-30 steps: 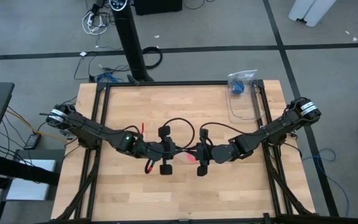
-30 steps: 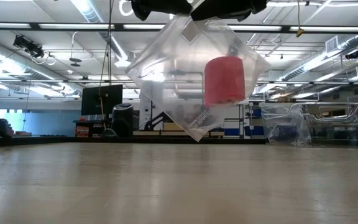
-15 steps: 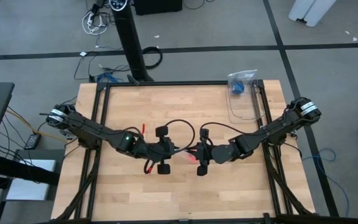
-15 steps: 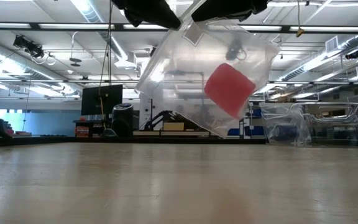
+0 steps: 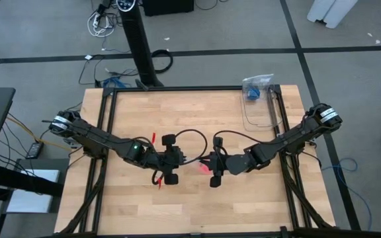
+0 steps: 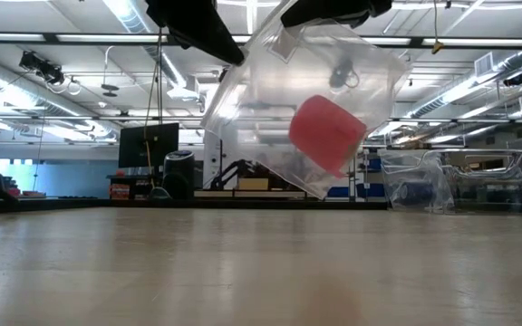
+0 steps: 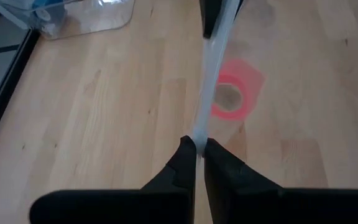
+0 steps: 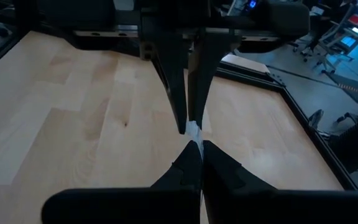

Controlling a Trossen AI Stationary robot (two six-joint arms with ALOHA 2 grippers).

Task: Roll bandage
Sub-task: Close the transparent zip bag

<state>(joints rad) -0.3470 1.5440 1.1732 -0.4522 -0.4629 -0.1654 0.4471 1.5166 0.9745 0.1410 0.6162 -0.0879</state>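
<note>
— What's near the grippers?
— A clear container (image 5: 260,106) well beyond the right gripper (image 8: 196,148).
— The arms?
— Both reach inward, left gripper (image 7: 196,148) and right pinching one clear bag (image 6: 306,118); the bandage (image 6: 326,134) roll hangs inside, below them.

Two slim dark arms, black looping cables, silver shoulder rings, green light on left arm (image 5: 135,147)

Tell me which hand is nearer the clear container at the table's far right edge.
Right. The right hand grips the clear bag near mid-table, on the side toward the clear container. The left hand grips the same bag's other side, farther from it.
</note>
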